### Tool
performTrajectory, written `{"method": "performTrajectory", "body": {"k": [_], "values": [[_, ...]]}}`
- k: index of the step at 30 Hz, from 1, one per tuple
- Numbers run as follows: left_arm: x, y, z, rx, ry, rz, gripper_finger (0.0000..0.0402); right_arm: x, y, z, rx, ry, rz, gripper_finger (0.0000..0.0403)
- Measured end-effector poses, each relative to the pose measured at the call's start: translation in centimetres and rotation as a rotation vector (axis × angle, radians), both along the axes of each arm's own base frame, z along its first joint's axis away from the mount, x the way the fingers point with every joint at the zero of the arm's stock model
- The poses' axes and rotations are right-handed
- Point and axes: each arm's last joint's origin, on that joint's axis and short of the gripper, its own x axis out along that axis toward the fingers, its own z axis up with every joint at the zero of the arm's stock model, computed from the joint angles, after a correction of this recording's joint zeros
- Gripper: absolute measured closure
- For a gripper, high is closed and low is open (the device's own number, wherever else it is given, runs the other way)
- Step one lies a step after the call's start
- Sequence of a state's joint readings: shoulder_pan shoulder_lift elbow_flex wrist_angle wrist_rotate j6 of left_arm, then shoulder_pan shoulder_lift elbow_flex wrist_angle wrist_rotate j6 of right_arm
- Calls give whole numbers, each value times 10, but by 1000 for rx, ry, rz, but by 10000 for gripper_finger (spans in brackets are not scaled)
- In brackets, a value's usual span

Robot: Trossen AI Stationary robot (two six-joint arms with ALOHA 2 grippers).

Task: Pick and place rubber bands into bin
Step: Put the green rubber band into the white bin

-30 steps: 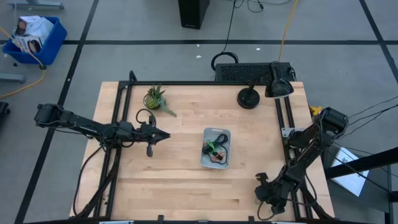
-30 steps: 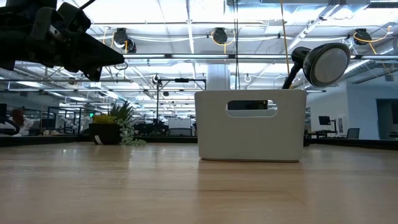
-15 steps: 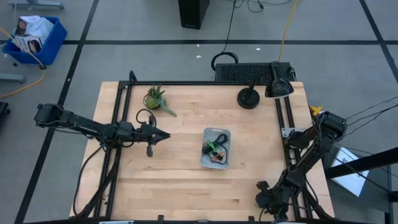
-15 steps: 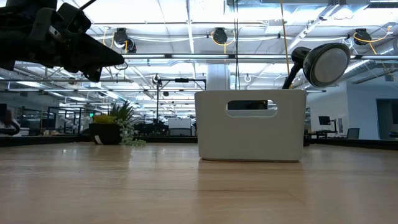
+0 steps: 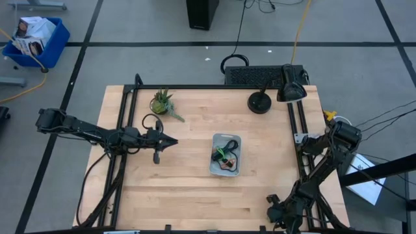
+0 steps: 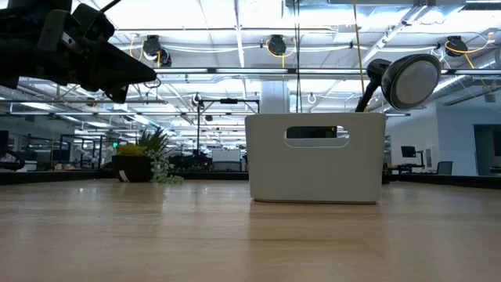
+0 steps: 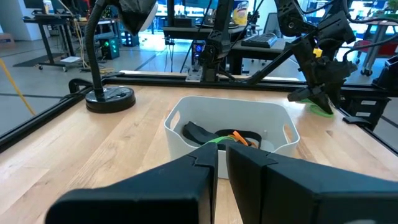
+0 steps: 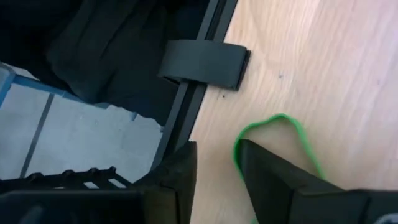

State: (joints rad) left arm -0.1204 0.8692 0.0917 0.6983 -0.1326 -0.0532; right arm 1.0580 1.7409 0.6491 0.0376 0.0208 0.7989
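Right hand (image 5: pixel 274 211) is inching nearer the surface's (image 5: pixel 182 195) near right corner, fingers parted around a green rubber band (image 8: pixel 273 140); left hand (image 5: pixel 170 142), closed, is hovering.

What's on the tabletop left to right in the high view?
Left gripper → small green potted plant → pale blue-grey plastic bin holding rubber bands → black round-based desk lamp → right gripper.

No readable text, no labels, brand marks, numbers or signs legible in any view, print on the papers in the blue crate (image 5: pixel 36 39) too small to make out
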Motion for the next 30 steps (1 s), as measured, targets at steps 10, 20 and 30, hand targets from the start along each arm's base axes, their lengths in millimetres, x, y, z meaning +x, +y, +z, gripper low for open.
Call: {"method": "performTrajectory", "body": {"k": [10,20,30], "values": [[0,0,0,0,0,1,360,2,0,-6,-27,-14,-86,393],[0,1,0,1,-5,21,360,11,-16,27,-107,-117,-119,402],[0,1,0,3,-1,34,360,21,-34,84,-395,-116,-111,402]]}}
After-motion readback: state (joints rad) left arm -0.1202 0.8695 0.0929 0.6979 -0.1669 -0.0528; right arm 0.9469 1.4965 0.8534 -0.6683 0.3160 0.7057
